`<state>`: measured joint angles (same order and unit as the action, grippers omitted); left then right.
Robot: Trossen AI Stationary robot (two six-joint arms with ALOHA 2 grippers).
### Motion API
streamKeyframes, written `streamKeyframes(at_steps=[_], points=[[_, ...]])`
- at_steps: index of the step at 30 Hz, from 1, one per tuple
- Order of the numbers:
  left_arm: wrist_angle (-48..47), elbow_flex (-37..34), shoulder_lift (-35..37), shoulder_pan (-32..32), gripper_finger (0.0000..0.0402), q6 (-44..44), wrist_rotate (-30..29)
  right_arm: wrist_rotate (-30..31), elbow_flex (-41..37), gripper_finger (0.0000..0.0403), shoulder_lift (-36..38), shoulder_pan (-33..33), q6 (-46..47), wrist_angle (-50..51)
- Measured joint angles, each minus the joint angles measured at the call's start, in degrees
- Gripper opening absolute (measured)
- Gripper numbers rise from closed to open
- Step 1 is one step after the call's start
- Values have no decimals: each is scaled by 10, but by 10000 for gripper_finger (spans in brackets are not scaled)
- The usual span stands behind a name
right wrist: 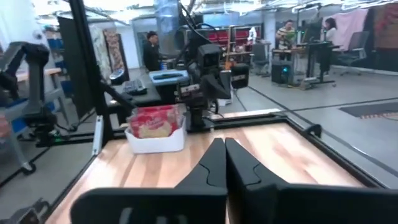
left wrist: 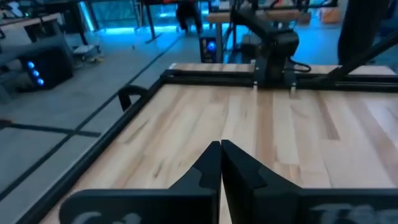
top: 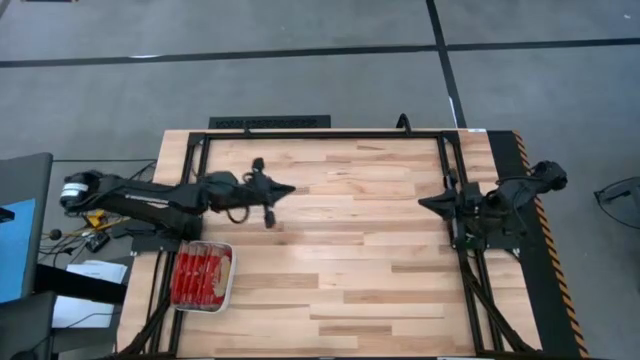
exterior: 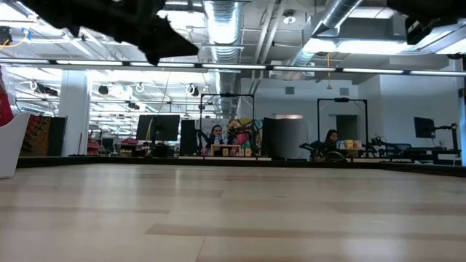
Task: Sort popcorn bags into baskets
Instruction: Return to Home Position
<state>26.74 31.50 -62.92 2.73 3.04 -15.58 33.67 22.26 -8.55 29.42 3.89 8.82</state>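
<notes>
– Red popcorn bags (top: 195,275) all sit in the white tray (top: 231,285), at the desk (top: 360,260) near-left corner. None loose; sorting looks done.
– Left end effector (top: 290,187): empty, fingers pressed together, above far-left desk. Right end effector (top: 421,203): same, parked right.
– Right wrist view shows bags rising above the rim; overhead doesn't.

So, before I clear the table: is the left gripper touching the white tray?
Apart. The high view shows the left gripper over the table, a clear stretch of wood between it and the white tray.
</notes>
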Motion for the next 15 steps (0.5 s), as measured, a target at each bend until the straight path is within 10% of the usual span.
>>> streamKeyframes(at_steps=[7,15], points=[[-3,-66,112,96,0,-40,164,1,0,5,40,-29,-4,32],[-69,-116,200,17,0,-95,54,-42,-87,5,37,-60,16,-84]])
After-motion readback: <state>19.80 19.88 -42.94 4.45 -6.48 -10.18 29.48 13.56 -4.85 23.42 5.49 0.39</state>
